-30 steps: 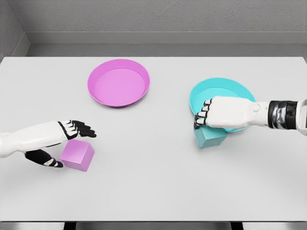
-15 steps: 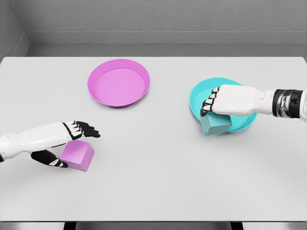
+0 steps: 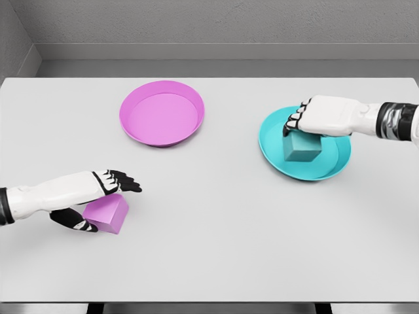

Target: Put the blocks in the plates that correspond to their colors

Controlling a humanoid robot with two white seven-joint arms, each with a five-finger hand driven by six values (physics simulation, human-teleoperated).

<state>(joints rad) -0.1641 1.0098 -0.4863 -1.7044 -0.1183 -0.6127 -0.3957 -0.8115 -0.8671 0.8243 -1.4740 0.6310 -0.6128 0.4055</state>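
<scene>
Head view looking down on a pale grey surface (image 3: 209, 248) w/ a grey wall behind it.

Far left-centre: a pink plate (image 3: 162, 113), round w/ a raised rim, nothing in it. Right of centre, a bit nearer: a teal plate (image 3: 275, 147), same shape.

Right hand (image 3: 324, 116) comes in from the right edge, white arm w/ a dark wrist band. It sits over the far part of the teal plate, fingers (image 3: 293, 124) curled down over the top of a teal block (image 3: 301, 149) and gripping it. The block is inside the teal plate, over its floor; can't tell if its base touches the plate or hangs just above.

Left hand (image 3: 91, 196) comes in from the left edge, low in the picture. Its black-tipped fingers (image 3: 123, 183) reach out flat over the top of a pink block (image 3: 108, 213), thumb down at the block's left side. The hand brackets the block but isn't clamped on it; fingers look extended, not closed. The pink block rests on the surface near the front left, well apart from the pink plate, which lies farther back and to the right of it.
</scene>
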